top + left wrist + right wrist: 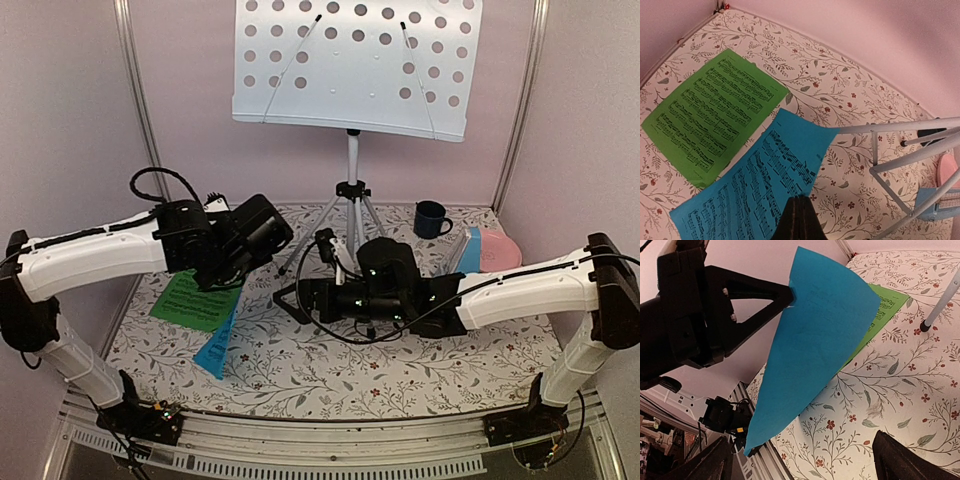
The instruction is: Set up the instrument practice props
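Blue sheet (815, 350) is in my left gripper (790, 295). The jaws are pinched together on one edge of it. The paper hangs steeply from there, raised over the left side of the table (330, 370), with its low corner toward the near edge. I cannot tell whether that low corner touches the cloth.

The green sheet (710, 115) lies flat just behind it, printed side up. In the left wrist view the blue one covers its near corner.

My right gripper (801, 455) sits beside the raised sheet and faces it, its fingers (905, 460) spread wide apart.

The stand (350, 70) is upright at the back middle of the table. Its perforated desk is tilted back and its tripod feet rest on the floral cloth. In the right wrist view one foot sits just beyond the green sheet.

The metronome (466, 250) is on the right, behind my right arm. It is touching or just beside the pink plate (500, 250), and I cannot tell which. The mug (431, 218) stands behind those two, near the back wall and well apart from both sheets.
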Robot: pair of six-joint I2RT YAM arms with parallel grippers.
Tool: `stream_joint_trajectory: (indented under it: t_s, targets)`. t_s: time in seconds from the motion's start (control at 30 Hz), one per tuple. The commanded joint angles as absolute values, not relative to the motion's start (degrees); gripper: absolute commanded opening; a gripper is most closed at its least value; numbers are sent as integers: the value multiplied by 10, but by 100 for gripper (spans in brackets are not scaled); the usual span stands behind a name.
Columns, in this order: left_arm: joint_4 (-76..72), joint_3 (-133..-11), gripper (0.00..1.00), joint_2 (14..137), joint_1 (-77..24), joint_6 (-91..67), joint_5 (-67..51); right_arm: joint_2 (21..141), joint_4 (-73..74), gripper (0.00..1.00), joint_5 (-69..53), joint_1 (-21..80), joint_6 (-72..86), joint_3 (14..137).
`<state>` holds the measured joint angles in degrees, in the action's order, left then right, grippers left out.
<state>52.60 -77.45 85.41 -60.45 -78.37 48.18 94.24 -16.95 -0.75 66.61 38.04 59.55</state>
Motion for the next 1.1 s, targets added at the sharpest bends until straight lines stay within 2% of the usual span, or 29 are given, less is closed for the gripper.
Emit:
stream_joint_trajectory:
  t_s: [0.0, 0.23, 0.37, 0.43, 0.7, 1.07]
  targets:
    - [590, -836, 0, 910, -619, -862, 471, 947, -167, 99, 6, 670, 401, 592]
    - [615, -881, 0, 976, -627, -926, 445, 976, -175, 99, 25, 670, 416, 592]
    - [621, -887, 0, 981, -627, -942, 445, 978, -271, 99, 48, 670, 430, 534]
    - [584, -873, 0, 965, -626, -917, 442, 974, -340, 99, 65, 670, 421, 491]
    - [460, -851, 0, 963, -620, -883, 406, 967, -345, 99, 125, 670, 409, 466]
    - [316, -841, 2, 1016, -607, -860, 341, 909, -398, 99, 53, 659, 392, 366]
